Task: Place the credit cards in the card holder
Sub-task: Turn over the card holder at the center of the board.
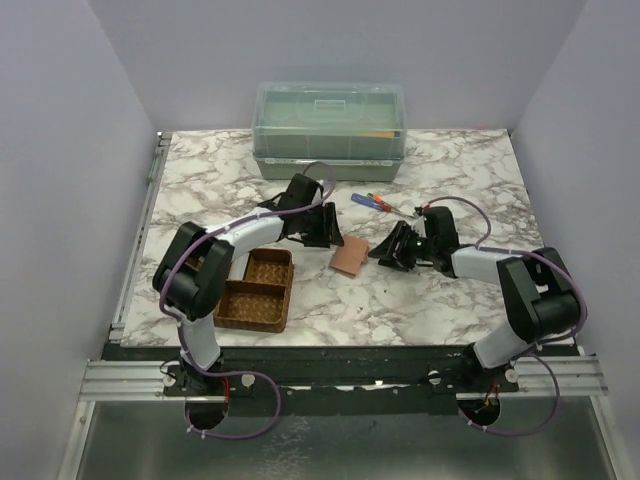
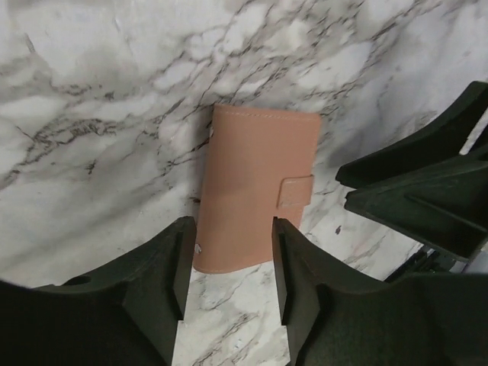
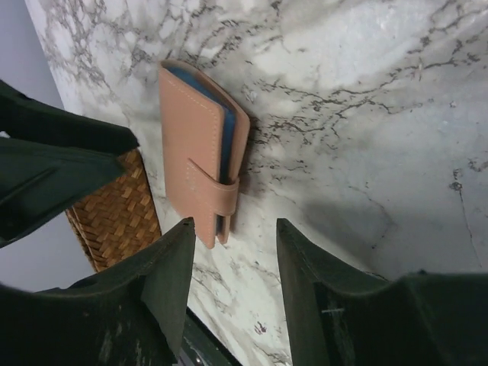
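Card holder (image 1: 350, 259) lies closed just right of woven tray (image 1: 255, 292), with a blue card (image 3: 226, 137) edge showing inside. Left gripper (image 2: 232, 226) is open and empty, beside the holder and above the table. Right gripper (image 3: 235, 226) is released and empty, further right of the tray.

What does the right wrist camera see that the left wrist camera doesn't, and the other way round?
Only the right wrist view shows a blue edge tucked inside the card holder, plus a corner of the woven tray. Only the left wrist view shows the card holder's flat front face-on. Both show the closed card holder lying on the marble table, just beyond that camera's own open gripper, the left gripper or the right gripper, with the other arm's gripper at the side.
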